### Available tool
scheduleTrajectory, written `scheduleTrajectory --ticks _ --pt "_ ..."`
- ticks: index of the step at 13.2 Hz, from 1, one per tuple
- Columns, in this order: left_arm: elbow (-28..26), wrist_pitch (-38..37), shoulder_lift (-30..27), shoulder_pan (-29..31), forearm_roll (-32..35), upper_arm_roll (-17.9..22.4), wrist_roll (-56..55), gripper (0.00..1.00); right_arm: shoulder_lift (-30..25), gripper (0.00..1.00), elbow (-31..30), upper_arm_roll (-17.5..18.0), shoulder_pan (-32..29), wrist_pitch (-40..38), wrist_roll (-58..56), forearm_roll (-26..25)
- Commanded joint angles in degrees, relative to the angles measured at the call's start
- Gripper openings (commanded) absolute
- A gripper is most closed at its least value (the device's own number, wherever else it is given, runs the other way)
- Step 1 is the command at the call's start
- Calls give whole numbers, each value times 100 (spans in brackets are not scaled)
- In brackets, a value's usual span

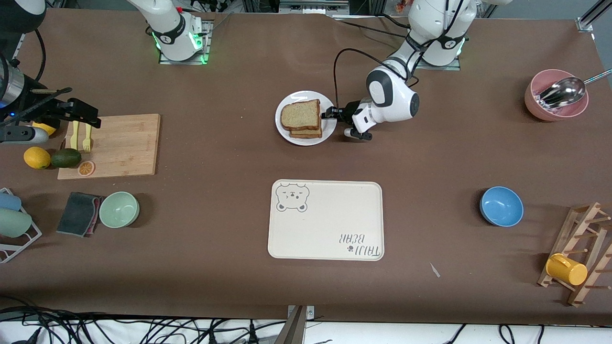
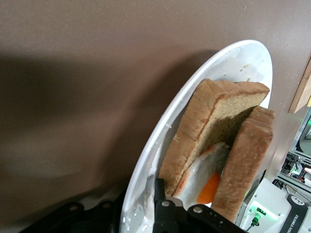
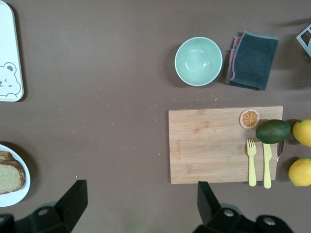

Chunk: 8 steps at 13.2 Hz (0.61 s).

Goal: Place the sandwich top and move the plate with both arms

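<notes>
Closing on plate [image 1: 286,129] rim with left gripper [image 1: 331,114], sandwich top [image 1: 300,114] already on; right gripper [image 1: 81,114] waiting open over cutting board [image 1: 124,143], needing to reach the plate next.

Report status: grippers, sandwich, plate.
Left gripper closing on the plate rim. Right gripper open, over the cutting board. Sandwich top on, tilted. Nothing in the way.

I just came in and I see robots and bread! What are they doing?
They're making a sandwich. The top slice already sits on the egg slice on the plate. The left gripper is at the plate's rim, on the side toward the left arm's end, closing on it. The right gripper hangs open over the table near the cutting board, waiting. The tray lies nearer the camera.
</notes>
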Motion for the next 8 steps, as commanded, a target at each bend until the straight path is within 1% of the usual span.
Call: scheduleTrajectory --ticks 1,3,5,6,8 --pt "139 139 78 -67 -223 62 207 29 -10 100 121 11 11 -99 -54 15" --pt "139 139 86 -67 -214 62 216 19 -10 100 121 20 11 -99 -54 15" --pt "121 139 86 -67 -205 62 277 2 -10 100 121 11 11 -99 -54 15" --pt "112 139 86 -67 -205 70 382 0 -10 100 121 11 11 -99 -62 15" --pt "112 139 95 -67 -205 79 418 0 -10 100 121 11 11 -99 -62 15"
